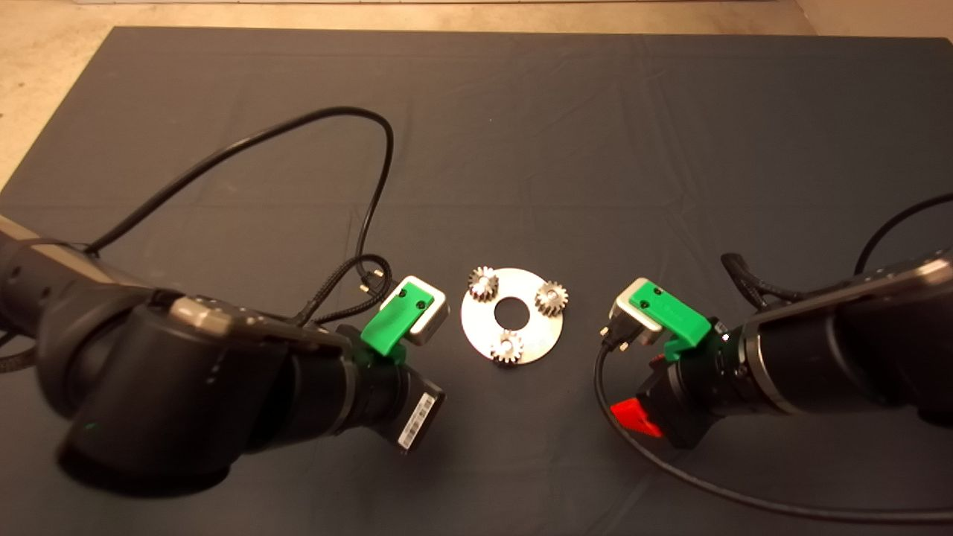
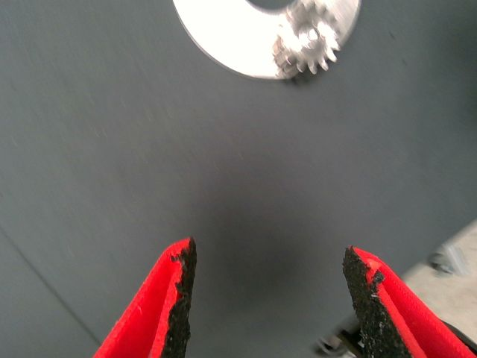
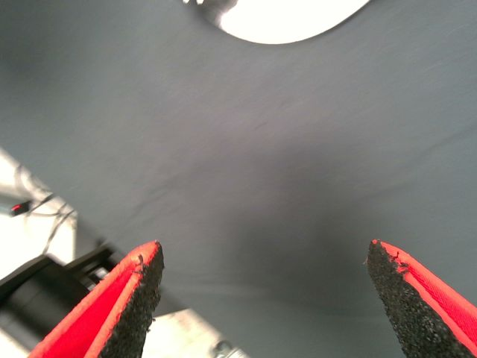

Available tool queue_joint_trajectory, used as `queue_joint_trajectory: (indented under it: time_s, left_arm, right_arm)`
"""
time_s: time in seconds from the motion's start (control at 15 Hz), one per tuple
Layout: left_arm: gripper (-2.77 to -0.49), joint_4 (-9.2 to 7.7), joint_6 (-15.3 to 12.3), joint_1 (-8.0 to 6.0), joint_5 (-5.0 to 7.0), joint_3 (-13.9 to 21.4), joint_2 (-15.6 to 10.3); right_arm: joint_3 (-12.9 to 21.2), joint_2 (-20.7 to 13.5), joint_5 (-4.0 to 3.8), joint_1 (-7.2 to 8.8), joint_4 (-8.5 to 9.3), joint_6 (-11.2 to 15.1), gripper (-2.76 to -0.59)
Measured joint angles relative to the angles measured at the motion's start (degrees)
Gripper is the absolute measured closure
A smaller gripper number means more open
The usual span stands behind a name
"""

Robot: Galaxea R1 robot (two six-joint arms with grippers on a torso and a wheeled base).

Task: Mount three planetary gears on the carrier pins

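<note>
Already all three planetary gears appear to sit over the carrier pins: one at the disc's far left (image 1: 483,283), one at the far right (image 1: 552,297) and one at the near edge (image 1: 508,347) of the shiny carrier disc (image 1: 476,320), which lies flat on the dark mat (image 1: 521,134) covering the tabletop. The pins themselves are hidden under the gears, so I cannot tell whether each gear has dropped fully down or is only perched on a pin's tip.

The left gripper (image 2: 268,280) hangs over bare mat just beside the disc's left rim, fingers spread wide with nothing between them; its wrist view shows the near gear (image 2: 307,48) at the disc's edge. The right gripper (image 3: 264,287) is likewise wide open and empty, over bare mat to the disc's right, with only a sliver of the disc (image 3: 283,15) in its view.

The risks now are mostly about disturbance:
- The disc is loose on the mat, so a brush from either gripper or arm on leaving could slide it.
- A knock on a gear that is only partly seated could tip it off its pin.
- The left arm's black cable (image 1: 372,186) loops over the mat near the disc, and the right arm's (image 1: 670,476) trails along the near side; either could drag across the parts as the arms move.
</note>
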Motion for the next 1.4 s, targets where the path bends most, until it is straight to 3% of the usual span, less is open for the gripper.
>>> queue_joint_trajectory:
  time_s: [0.2, 0.4, 0.73, 1.2, 1.4]
  left_arm:
    - [-1.31, -3.11, -1.09, -0.12, 0.71, 1.34, -3.7]
    - [-1.31, -4.02, -2.21, -0.35, 0.39, 1.92, -3.53]
    - [-1.31, -4.62, -4.72, -0.58, 0.44, 2.08, -3.5]
    - [-1.31, -4.65, -5.32, -0.57, 0.44, 2.16, -3.39]
    - [-1.31, -4.68, -5.36, -0.58, 0.46, 2.33, -3.39]
  right_arm:
    - [0.36, 0.11, 0.11, -0.48, -0.09, 1.62, -2.02]
    - [0.81, -1.08, -0.11, -0.91, -0.13, 2.54, -2.02]
    - [1.18, -1.27, -0.08, -1.35, -0.2, 4.07, -2.02]
    - [1.63, -2.05, -0.07, -3.3, -0.19, 5.04, -2.02]
    - [1.68, -2.23, -0.15, -3.28, -0.2, 5.05, -2.02]
